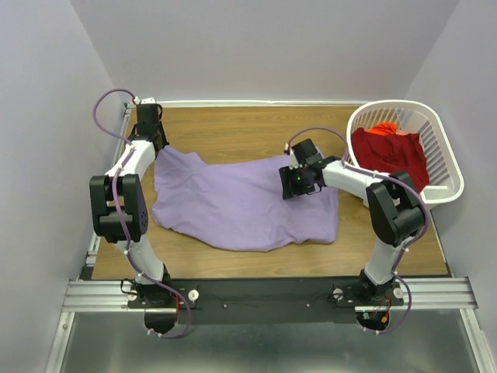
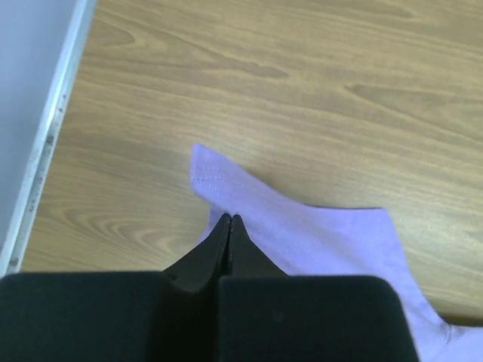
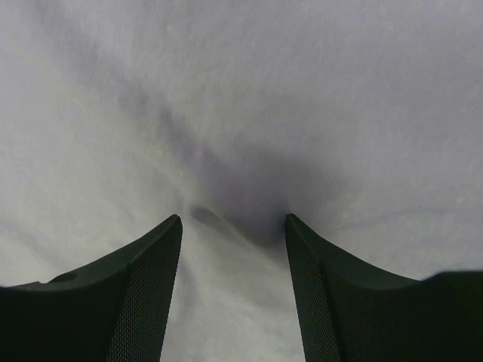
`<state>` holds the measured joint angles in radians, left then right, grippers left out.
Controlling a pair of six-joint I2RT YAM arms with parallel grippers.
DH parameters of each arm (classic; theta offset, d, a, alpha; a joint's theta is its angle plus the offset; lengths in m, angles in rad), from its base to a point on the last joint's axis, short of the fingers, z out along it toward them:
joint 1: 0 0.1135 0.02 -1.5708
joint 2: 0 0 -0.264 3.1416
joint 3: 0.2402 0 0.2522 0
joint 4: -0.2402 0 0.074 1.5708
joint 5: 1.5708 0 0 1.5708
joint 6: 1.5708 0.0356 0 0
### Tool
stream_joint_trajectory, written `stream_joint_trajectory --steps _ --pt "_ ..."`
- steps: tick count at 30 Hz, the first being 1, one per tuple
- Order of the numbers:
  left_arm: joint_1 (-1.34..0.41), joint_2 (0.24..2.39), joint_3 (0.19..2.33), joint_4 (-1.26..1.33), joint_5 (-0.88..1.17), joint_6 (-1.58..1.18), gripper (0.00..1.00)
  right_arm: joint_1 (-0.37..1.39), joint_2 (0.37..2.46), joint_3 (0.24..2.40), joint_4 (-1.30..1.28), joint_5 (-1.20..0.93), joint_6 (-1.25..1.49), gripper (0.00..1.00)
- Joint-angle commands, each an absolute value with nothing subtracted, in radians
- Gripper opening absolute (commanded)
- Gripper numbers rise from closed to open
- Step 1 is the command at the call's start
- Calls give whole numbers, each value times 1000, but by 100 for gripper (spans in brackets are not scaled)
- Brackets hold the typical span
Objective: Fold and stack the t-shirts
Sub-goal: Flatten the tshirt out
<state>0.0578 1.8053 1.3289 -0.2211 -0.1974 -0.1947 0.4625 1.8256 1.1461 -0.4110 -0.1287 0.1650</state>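
Two grip faults threaten the fold of the lavender t-shirt [image 1: 241, 206].
Spread on the table [image 1: 233, 124], the shirt is held at its far-left corner by the left gripper [image 2: 228, 220], jaws pressed together on what appears to be a thin ridge of cloth. A sideways pull may strip that ridge out. The right gripper [image 3: 232, 219] stands wide, tips bearing on the cloth in the middle of its right half, a dark pucker between them. Closing there may catch one layer only, or too little fabric, and the lift then skews or bunches. The deep red t-shirt [image 1: 392, 151] lies crumpled in the laundry basket [image 1: 446, 167], not yet folded.
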Motion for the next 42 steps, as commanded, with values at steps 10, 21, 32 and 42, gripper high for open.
stream_joint_trajectory --steps 10,21,32,42 --pt "67 1827 1367 -193 -302 -179 0 698 1743 1081 -523 -60 327 64" --pt "66 1836 1365 -209 -282 -173 0 424 1899 1426 -549 210 28 58" --pt "66 1833 1368 -216 -284 -169 0 330 2022 1486 -549 180 -147 58" --pt "66 1832 1370 -222 -278 -167 0 290 2036 1453 -557 60 -245 57"
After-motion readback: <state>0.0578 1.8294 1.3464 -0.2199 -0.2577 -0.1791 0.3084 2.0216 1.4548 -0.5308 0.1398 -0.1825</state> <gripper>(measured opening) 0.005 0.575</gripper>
